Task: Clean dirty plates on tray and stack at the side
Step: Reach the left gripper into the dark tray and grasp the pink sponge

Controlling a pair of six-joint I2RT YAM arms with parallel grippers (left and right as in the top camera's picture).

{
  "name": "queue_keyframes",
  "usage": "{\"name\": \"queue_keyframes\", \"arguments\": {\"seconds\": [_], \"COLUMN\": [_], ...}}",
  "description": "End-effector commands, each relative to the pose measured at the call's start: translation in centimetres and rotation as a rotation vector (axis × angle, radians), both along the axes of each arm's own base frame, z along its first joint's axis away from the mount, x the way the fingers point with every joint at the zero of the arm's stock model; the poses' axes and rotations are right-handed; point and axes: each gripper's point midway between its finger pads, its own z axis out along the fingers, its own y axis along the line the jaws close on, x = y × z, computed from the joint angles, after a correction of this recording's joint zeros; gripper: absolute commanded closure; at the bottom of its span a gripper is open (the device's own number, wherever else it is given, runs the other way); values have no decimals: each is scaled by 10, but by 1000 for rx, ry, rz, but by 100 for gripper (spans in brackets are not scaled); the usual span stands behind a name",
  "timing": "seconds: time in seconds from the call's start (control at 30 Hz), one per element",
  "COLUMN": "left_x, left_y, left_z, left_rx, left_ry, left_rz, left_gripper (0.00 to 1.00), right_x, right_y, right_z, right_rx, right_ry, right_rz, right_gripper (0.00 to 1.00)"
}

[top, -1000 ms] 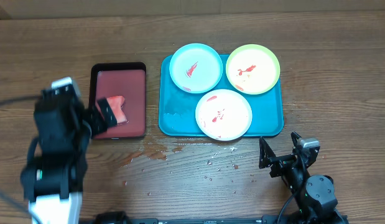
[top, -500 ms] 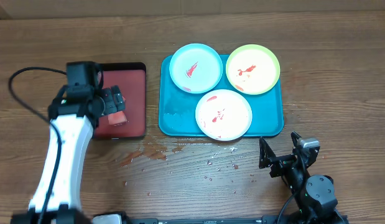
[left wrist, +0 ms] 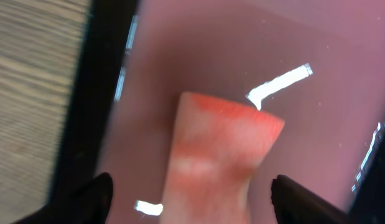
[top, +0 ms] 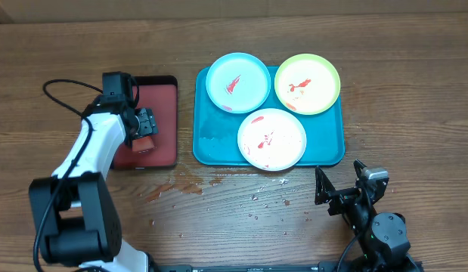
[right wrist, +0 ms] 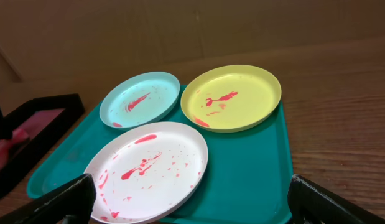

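Wooden table (top: pixel 415 91), wet splashes (top: pixel 181 185) near front. Left gripper (top: pixel 143 130) has swung in from table's left onto small red tray (top: pixel 162 98), now straddling red-stained sponge (left wrist: pixel 223 143); fingers spread, not yet pinching. Likely sponge pickup; wiping not begun. Teal tray (top: pixel 211 143) centre: light blue plate (top: pixel 238 81), white plate (top: pixel 271 138), yellow-green plate (top: pixel 307 83), all smeared, unstacked. Right gripper (top: pixel 338 180) unmoved front right, spread wide, empty. Path to plates unobstructed.
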Motion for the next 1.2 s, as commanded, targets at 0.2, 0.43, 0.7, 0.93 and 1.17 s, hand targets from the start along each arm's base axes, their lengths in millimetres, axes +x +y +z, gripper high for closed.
{"name": "queue_keyframes", "arguments": {"seconds": [0.2, 0.43, 0.7, 0.93, 1.17], "left_x": [14, 12, 10, 5, 8], "left_y": [-10, -10, -11, -13, -13], "left_z": [-23, -34, -35, -23, 40], "left_rx": [-43, -45, -52, -66, -63], "left_ry": [6, 34, 40, 39, -107], "left_rz": [-38, -38, -35, -24, -2], "left_gripper": [34, 63, 96, 96, 96], "right_x": [0, 0, 0, 0, 0], "right_y": [0, 0, 0, 0, 0], "right_z": [1, 1, 1, 1, 1], "right_rx": [2, 2, 2, 2, 2], "right_ry": [-11, -11, -11, -11, -11], "right_rz": [-1, -1, -1, -1, -1], "right_gripper": [0, 0, 0, 0, 0]}}
